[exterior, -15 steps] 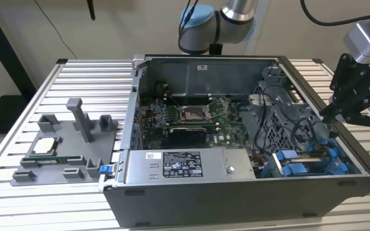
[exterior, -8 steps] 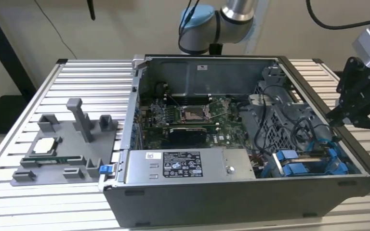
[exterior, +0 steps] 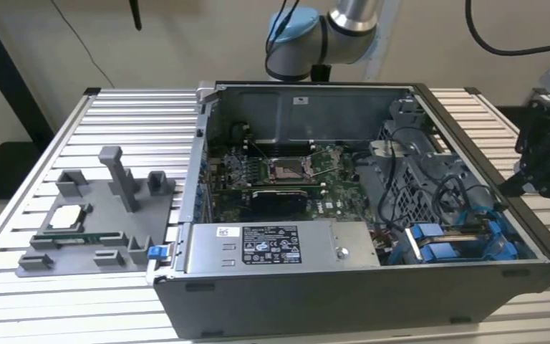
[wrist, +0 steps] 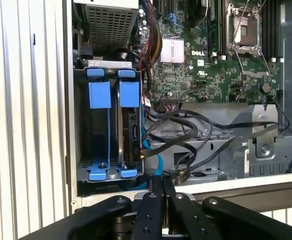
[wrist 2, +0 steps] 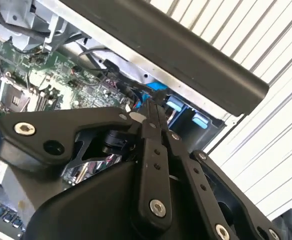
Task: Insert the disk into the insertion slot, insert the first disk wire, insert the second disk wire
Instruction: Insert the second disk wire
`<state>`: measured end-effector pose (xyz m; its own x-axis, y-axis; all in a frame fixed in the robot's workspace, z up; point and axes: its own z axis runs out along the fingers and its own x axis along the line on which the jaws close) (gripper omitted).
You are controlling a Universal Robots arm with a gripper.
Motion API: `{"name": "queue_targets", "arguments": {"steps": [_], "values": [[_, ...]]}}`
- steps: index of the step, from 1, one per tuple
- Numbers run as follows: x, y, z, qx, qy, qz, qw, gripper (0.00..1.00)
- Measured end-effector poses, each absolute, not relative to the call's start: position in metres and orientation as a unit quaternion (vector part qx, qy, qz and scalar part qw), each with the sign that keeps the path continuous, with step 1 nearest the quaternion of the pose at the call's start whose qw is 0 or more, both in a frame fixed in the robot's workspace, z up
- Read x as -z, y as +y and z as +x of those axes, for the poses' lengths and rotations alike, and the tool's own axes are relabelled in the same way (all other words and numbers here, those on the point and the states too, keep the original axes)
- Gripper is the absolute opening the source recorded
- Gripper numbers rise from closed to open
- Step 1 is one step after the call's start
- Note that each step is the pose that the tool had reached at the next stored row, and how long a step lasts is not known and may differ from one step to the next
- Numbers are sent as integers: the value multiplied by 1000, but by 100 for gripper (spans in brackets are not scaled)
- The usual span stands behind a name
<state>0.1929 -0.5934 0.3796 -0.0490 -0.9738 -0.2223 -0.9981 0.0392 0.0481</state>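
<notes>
Disk point(wrist: 130, 131), in the first wrist view, stands on edge in its blue carrier point(wrist: 129, 94) inside the insertion slot point(wrist: 93, 140), beside a second blue carrier, so I judge the seating step done. A thin blue cable point(wrist: 147, 152) runs just beside its rear edge, and a tangle of black wires point(wrist: 186, 134) lies between the slot and the motherboard point(wrist: 211, 65). My gripper point(wrist: 158, 184) hangs outside the case wall, its fingers pressed together; I cannot tell whether anything thin is pinched between them. In the second wrist view my gripper point(wrist 2: 148, 107) points at the blue tabs at the slot's mouth, fingers together there too. In the exterior view my gripper point(exterior: 543, 175) sits off the exterior view's right of the computer case point(exterior: 351, 294), over the slatted table point(exterior: 26, 186). I think the risk is the crowding: a finger could snag the loose wires, or a plug meeting the disk crooked could jam or bend.
</notes>
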Motion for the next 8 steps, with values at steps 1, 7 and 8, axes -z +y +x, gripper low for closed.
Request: {"name": "queue_targets", "arguments": {"steps": [1, 7, 8], "values": [[-379, -593, 194, -92, 718, -687, 62, 0], [-373, -594, 199, -84, 719, -687, 54, 100], [-371, -594, 199, -83, 719, -687, 53, 100]]}}
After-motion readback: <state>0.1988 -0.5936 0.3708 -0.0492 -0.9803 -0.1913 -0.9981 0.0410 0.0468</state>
